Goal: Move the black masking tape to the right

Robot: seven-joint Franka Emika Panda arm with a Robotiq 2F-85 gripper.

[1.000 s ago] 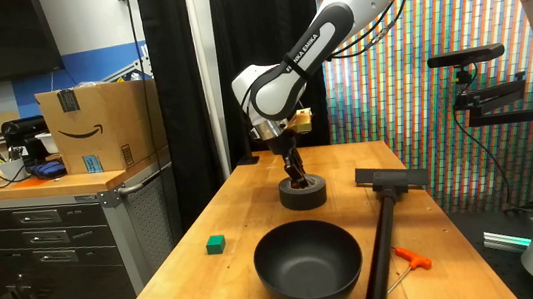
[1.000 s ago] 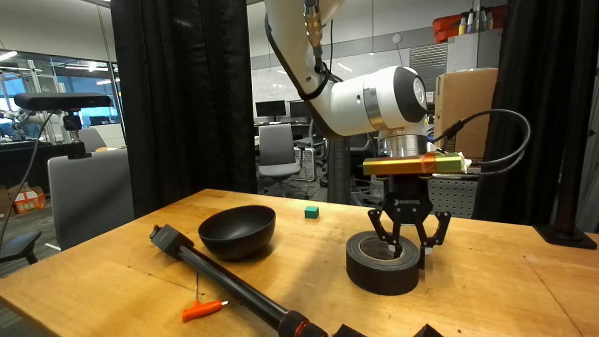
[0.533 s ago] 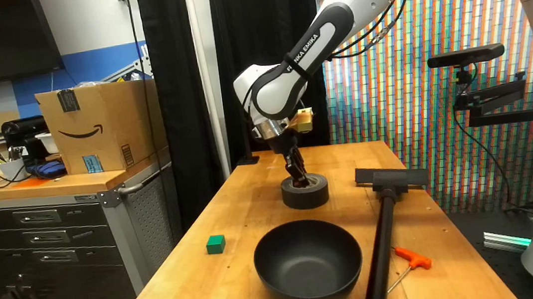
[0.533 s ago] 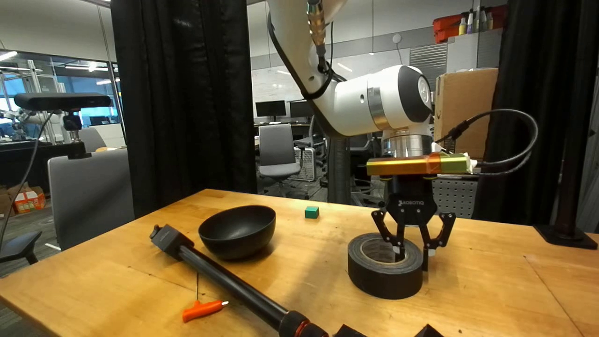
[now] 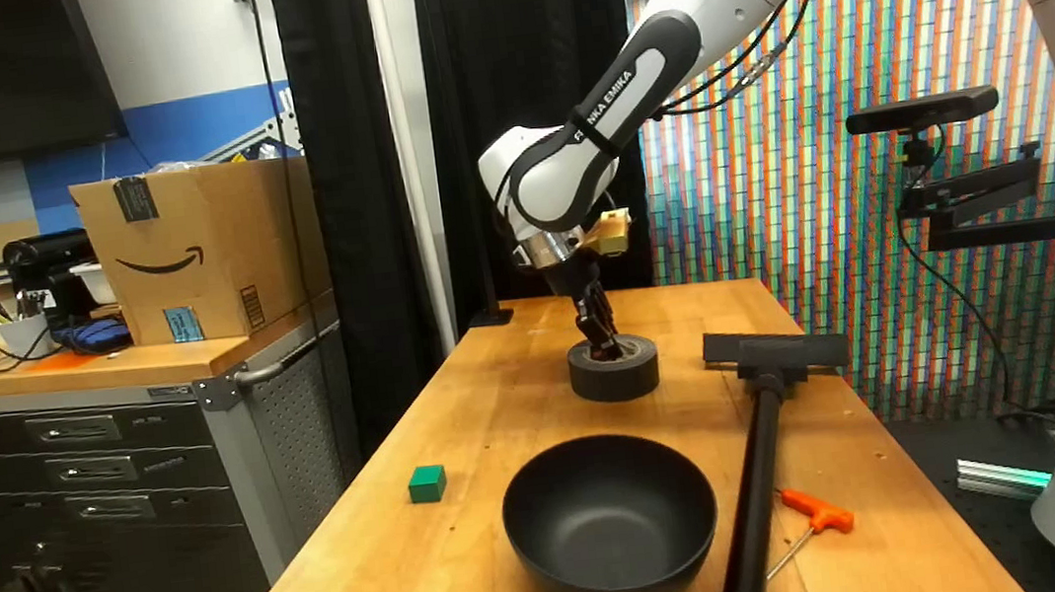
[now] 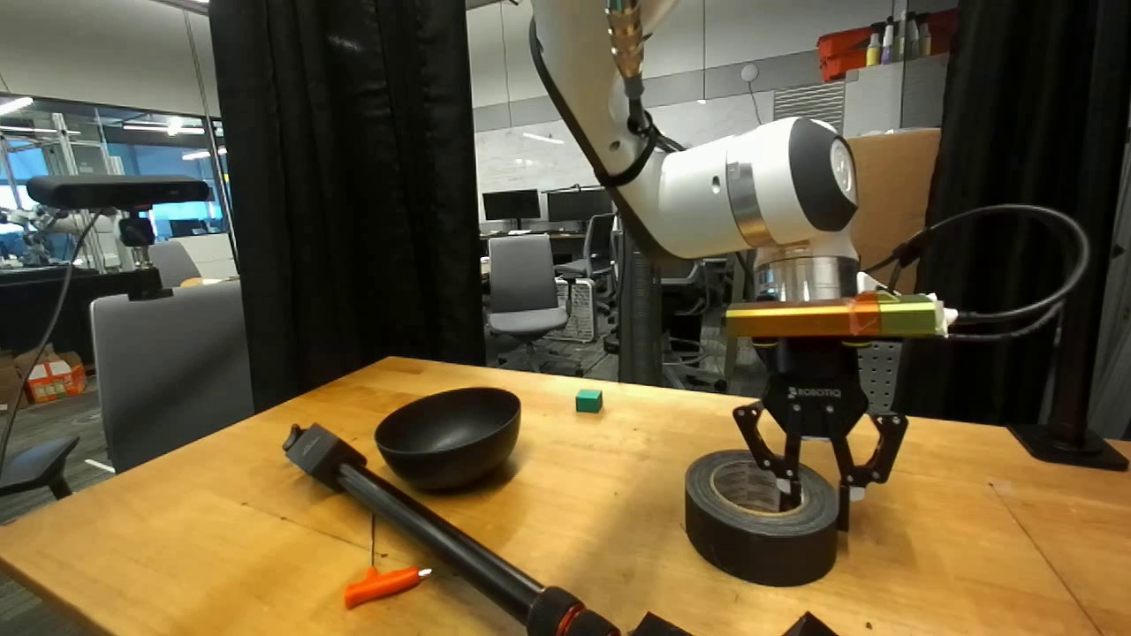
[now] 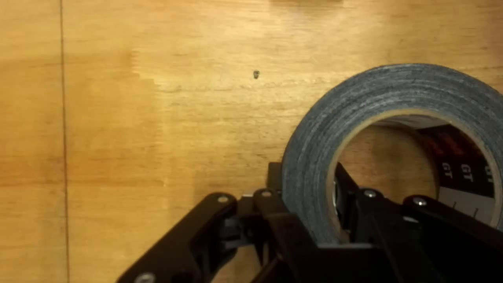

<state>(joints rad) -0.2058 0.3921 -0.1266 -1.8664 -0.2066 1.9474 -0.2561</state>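
The black masking tape is a thick round black roll that shows in both exterior views (image 5: 615, 382) (image 6: 762, 546). In the wrist view the roll (image 7: 314, 133) lies at the right, with a pale inner rim and a printed core. My gripper (image 6: 817, 503) is shut on the roll's wall, with one finger inside the hole and one outside. The same hold shows in the wrist view, where the gripper (image 7: 308, 184) has a finger on each side of the wall. The inner fingertip is partly hidden by the roll. The roll touches the table.
A black bowl (image 5: 610, 525) and a green cube (image 5: 427, 484) stand on the wooden table (image 5: 370, 572). A long black T-shaped tool (image 5: 764, 468) lies along one side. An orange-handled tool (image 5: 818, 511) lies beside it. A black stand base (image 6: 1065, 448) is on the table in an exterior view.
The gripper and the roll have moved together, to the right in both exterior views, away from the camera in one and nearer in another. The bowl, cube and tools have not moved.
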